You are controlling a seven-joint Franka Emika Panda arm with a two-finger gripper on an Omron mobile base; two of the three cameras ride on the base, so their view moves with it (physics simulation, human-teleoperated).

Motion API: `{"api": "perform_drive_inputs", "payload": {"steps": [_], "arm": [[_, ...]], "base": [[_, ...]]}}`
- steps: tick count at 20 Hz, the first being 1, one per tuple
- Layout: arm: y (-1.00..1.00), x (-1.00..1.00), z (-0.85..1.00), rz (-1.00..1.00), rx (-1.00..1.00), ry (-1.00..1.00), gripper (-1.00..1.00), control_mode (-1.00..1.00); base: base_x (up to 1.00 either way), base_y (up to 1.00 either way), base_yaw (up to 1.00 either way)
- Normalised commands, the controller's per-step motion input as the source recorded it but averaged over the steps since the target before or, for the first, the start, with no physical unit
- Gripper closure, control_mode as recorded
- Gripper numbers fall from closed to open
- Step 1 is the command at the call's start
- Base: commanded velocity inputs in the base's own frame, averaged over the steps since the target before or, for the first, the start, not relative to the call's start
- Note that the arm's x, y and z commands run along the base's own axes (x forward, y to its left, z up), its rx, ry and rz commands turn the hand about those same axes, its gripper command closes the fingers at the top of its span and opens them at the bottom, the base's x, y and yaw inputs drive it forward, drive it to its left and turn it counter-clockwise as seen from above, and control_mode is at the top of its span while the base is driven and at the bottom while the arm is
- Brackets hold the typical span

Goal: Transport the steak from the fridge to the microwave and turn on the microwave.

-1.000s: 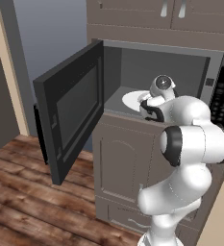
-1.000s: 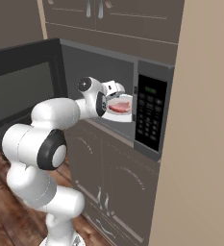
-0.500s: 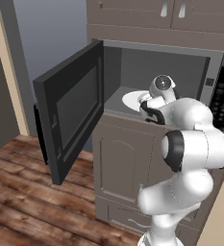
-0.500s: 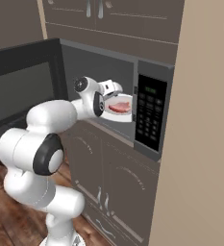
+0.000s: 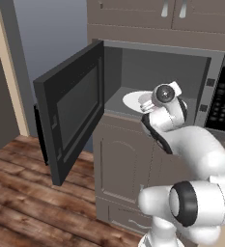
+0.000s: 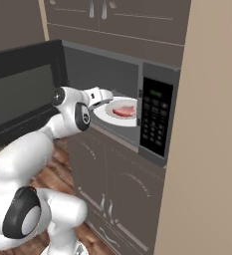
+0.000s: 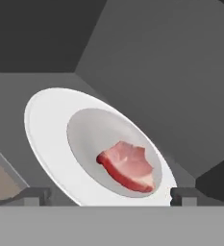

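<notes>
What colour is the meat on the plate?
Red-pink. The steak lies on the white plate; the hand view shows it best.

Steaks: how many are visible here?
1. The steak lies on the white turntable plate inside the open microwave, just ahead of the open gripper. None seems hidden.

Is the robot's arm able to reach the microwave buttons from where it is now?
Probably yes. The keypad sits just right of the open cavity where the end effector hovers, open, at the plate's near edge, short of the steak. Nothing stands between them; the microwave door swings off to the other side.
</notes>
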Motion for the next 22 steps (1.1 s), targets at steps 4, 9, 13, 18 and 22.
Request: {"api": "perform_drive_inputs", "payload": {"steps": [4, 9, 13, 18, 22], "arm": [[0.24, -0.91, 0.61, -0.2, 0.04, 0.19, -1.0, -1.0], [0.03, -1.0, 0.64, -0.17, 0.14, 0.21, -1.0, -1.0], [0.16, -1.0, 0.33, -0.11, 0.14, 0.03, -1.0, -1.0], [0.44, -1.0, 0.0, -0.12, 0.0, -0.2, -1.0, -1.0], [0.35, -1.0, 0.15, -0.2, -0.06, -0.19, -1.0, -1.0]], "base": [[0.0, 0.0, 0.0], [0.0, 0.0, 0.0], [0.0, 0.0, 0.0], [0.0, 0.0, 0.0], [0.0, 0.0, 0.0]]}}
